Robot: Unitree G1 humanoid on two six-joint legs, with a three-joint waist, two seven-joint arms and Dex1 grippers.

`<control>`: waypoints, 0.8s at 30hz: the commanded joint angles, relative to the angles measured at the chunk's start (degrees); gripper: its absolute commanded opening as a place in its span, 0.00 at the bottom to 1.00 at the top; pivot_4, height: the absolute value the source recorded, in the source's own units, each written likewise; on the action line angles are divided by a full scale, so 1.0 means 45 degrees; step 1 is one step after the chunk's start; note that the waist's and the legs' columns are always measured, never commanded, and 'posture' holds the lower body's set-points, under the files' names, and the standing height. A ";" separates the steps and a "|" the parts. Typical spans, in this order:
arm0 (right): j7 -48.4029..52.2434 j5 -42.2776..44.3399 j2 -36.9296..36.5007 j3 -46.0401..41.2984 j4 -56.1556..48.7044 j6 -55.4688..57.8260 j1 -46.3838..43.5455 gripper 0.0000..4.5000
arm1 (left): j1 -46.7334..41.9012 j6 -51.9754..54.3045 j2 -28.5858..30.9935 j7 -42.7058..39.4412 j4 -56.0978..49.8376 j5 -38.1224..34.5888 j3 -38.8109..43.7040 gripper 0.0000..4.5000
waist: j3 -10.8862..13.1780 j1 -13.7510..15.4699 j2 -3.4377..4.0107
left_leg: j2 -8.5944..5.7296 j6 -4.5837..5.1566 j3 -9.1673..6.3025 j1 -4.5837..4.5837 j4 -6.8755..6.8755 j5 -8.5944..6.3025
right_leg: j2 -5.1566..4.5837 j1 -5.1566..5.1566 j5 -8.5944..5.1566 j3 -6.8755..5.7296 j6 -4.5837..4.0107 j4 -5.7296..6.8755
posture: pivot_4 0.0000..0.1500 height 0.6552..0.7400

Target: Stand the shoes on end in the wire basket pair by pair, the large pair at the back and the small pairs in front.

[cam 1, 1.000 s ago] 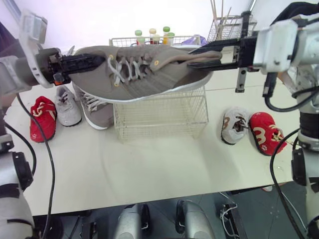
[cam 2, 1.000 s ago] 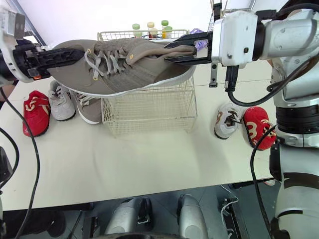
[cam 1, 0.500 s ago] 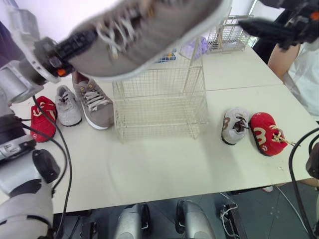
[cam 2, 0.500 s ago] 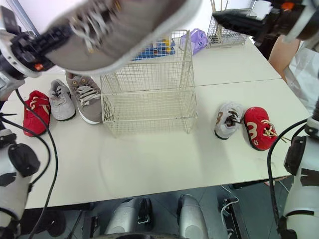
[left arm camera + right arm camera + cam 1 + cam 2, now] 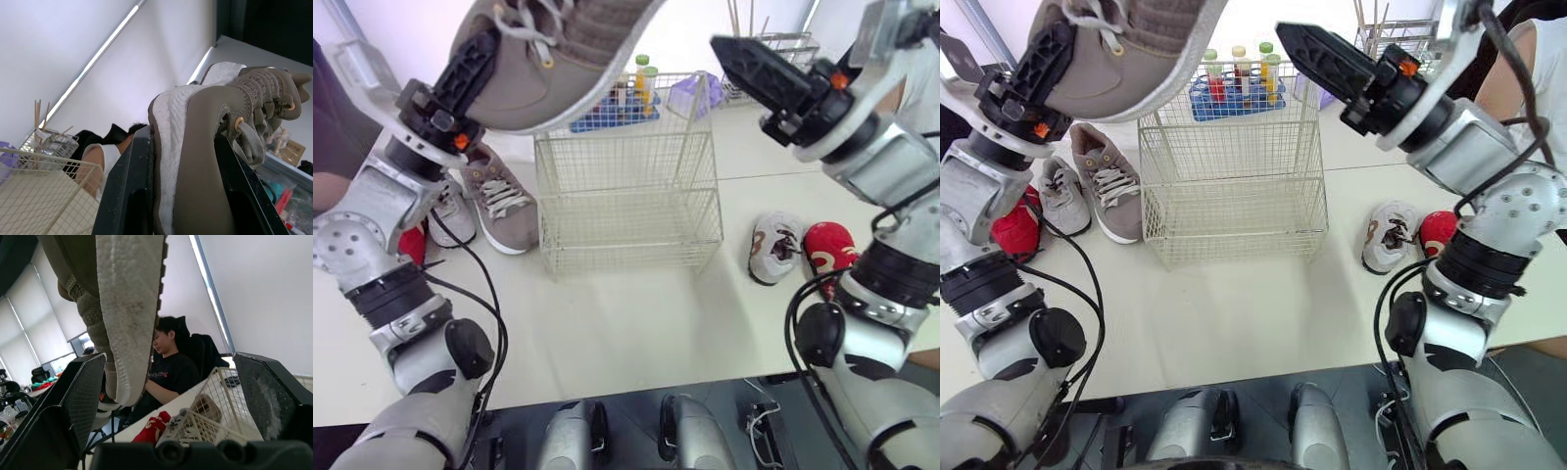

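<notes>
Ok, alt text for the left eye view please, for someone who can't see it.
The left gripper holds a large taupe shoe raised above the empty wire basket, while the open right gripper hangs beside it. Five more shoes lie on the table either side of the basket.

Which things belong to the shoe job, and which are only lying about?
Job: wire basket, raised taupe sneaker, second taupe sneaker, left grey shoe, left red shoe, right grey shoe, right red shoe.
Lying about: blue bottle rack, purple object, wire rack with sticks.
</notes>
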 commanded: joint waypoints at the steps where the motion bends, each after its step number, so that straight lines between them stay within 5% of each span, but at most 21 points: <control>1: -0.0115 0.0199 0.0351 0.0352 0.0026 -0.0958 -0.0413 0.99 | 0.0093 -0.0565 -0.0010 -0.0042 -0.0588 -0.0661 -0.0467 0.17 | 0.0000 -0.0004 0.0000 | -0.0001 0.0000 0.0000 0.0000 0.0000 0.0000 | 0.0000 -0.0001 0.0000 -0.0001 0.0000 0.0000 | 1.00 1.00; 12: 0.0823 -0.0668 0.0772 0.1825 0.0882 -0.3100 -0.1188 0.99 | 0.1044 -0.1153 0.0141 -0.0122 -0.0976 -0.0609 -0.1742 0.17 | 0.0001 -0.0035 0.0001 | -0.0002 -0.0001 0.0004 0.0000 -0.0007 0.0000 | 0.0012 -0.0007 0.0000 0.0000 -0.0001 -0.0003 | 1.00 1.00; 24: 0.1964 -0.0151 0.0202 0.2361 0.0787 -0.2789 -0.1303 0.99 | 0.1295 -0.1778 0.0421 0.0007 -0.0721 -0.0414 -0.2468 0.17 | 0.0001 -0.0080 0.0001 | 0.0000 -0.0001 0.0002 -0.0003 -0.0011 0.0000 | 0.0013 -0.0012 -0.0001 -0.0001 -0.0002 -0.0009 | 1.00 1.00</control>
